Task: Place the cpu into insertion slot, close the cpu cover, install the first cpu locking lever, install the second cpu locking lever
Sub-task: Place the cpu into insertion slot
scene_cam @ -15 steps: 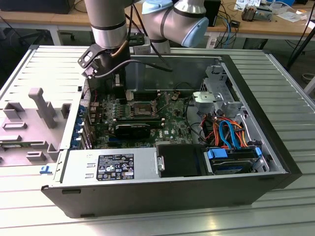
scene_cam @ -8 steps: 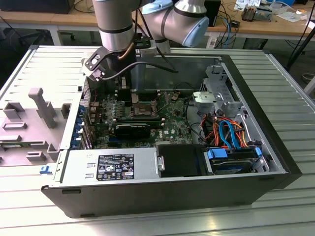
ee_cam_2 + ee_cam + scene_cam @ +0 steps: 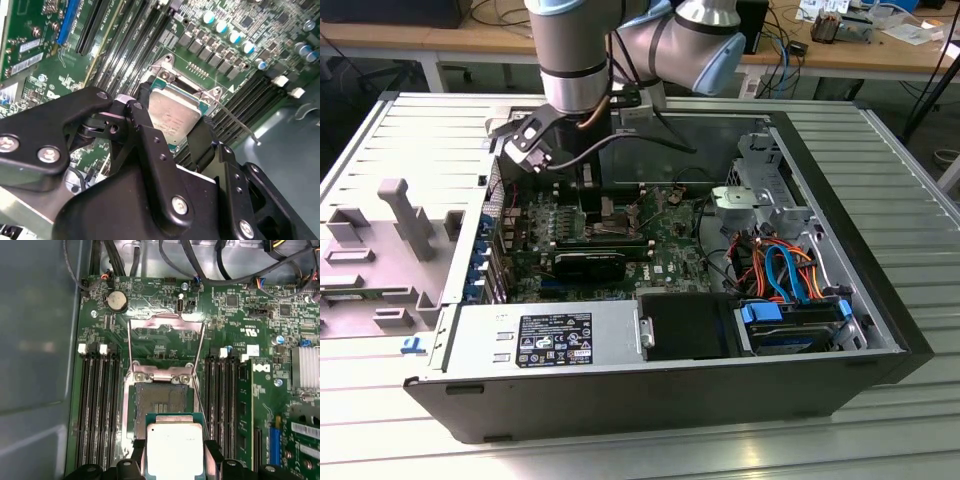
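The gripper was closed on the cpu, pinching two opposite edges. It held the cpu over the near edge of the open slot. The cover lay flipped back beyond the slot.

Silver cpu over bare insertion slot, cpu cover open

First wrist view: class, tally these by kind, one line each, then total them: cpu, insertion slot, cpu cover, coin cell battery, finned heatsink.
cpu: 1
insertion slot: 1
cpu cover: 1
coin cell battery: 1
finned heatsink: 1
Total: 5
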Controlling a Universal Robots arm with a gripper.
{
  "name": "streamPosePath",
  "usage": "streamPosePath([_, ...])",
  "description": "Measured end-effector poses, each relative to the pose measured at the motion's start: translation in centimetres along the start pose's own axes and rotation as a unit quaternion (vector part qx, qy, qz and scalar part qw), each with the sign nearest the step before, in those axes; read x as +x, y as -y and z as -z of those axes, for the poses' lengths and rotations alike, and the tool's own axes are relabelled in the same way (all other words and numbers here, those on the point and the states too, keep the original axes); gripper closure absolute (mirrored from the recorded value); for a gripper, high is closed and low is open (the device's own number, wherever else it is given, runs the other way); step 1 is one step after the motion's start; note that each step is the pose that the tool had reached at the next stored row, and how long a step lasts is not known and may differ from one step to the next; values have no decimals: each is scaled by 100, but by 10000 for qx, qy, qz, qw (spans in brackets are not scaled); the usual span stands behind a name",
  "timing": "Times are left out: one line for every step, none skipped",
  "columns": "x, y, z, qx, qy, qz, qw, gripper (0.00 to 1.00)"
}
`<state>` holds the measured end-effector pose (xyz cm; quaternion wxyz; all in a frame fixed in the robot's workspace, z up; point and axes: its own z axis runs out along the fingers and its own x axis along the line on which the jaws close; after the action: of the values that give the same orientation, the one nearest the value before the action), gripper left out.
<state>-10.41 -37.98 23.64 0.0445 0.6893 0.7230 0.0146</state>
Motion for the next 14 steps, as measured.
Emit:
streamPosePath([0, -14, -11, 1, -1, 3, 10000, 45])
streamPosePath([0, -32, -24, 3, -2, 6, 10000, 45])
streamPosePath([0, -50, -36, 5, -2, 8, 10000, 45])
streamPosePath([0, -68, -49, 7, -3, 11, 10000, 45])
streamPosePath([0, -89, -62, 9, -3, 13, 10000, 45])
streamPosePath([1, -108, -74, 12, -4, 15, 10000, 45])
streamPosePath([3, -122, -88, 13, -4, 16, 10000, 45])
streamPosePath([4, -134, -102, 14, -4, 16, 10000, 45])
streamPosePath([7, -143, -119, 14, -4, 17, 10000, 45])
streamPosePath([13, -145, -136, 15, -4, 17, 10000, 45])
streamPosePath([23, -145, -155, 15, -5, 17, 10000, 45])
streamPosePath([45, -148, -178, 15, -4, 18, 10000, 45])
streamPosePath([59, -148, -191, 15, -5, 18, 10000, 45])
streamPosePath([76, -149, -208, 15, -5, 18, 10000, 45])
